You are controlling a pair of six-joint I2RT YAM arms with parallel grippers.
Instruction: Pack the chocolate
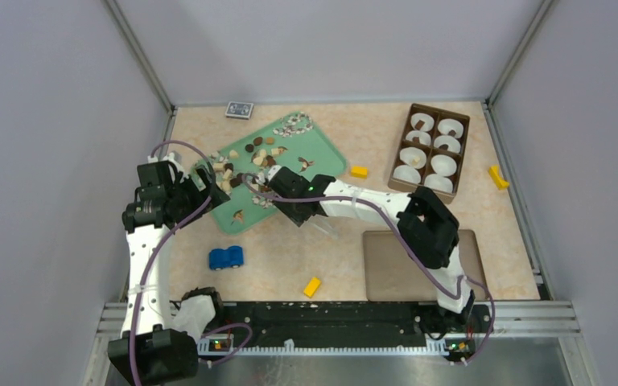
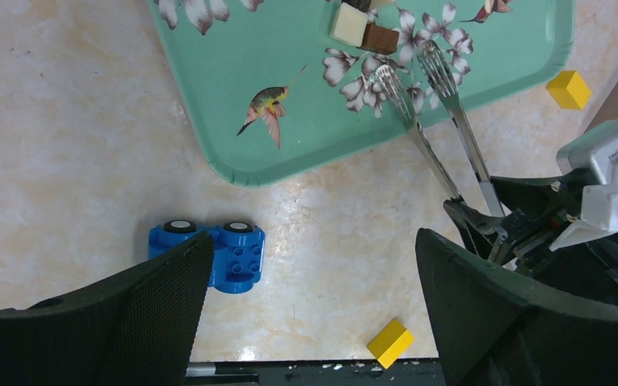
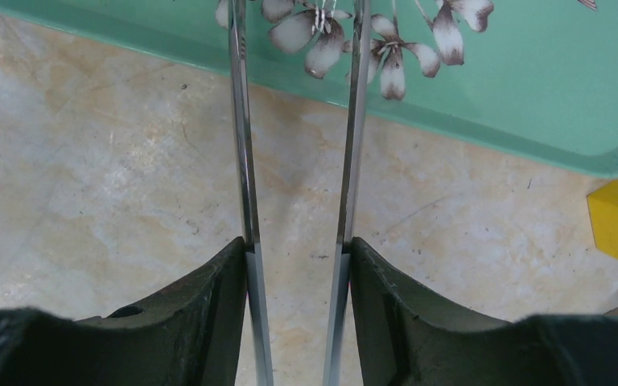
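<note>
Several small chocolate pieces [image 1: 251,153], dark brown, light brown and cream, lie on the green flowered tray [image 1: 322,153]. My right gripper [image 1: 294,197] [image 3: 298,245] is shut on metal tweezers [image 3: 241,161]. The tweezer arms stand apart with nothing between their tips [image 2: 386,76], low over the tray's near corner. A cream piece [image 2: 348,24] and a dark brown piece [image 2: 380,38] lie just beyond the tips. My left gripper [image 1: 201,181] [image 2: 314,249] is open and empty at the tray's left edge. The brown box [image 1: 398,157] with eight white cups stands at the back right.
A blue toy car [image 1: 226,257] [image 2: 221,253] sits near the tray's front. Yellow blocks lie at the front middle [image 1: 312,286] [image 2: 390,342], right of the tray [image 1: 359,171] [image 2: 569,88] and far right [image 1: 496,176]. A brown flat lid [image 1: 394,273] lies front right. A blue card box [image 1: 239,109] is at the back.
</note>
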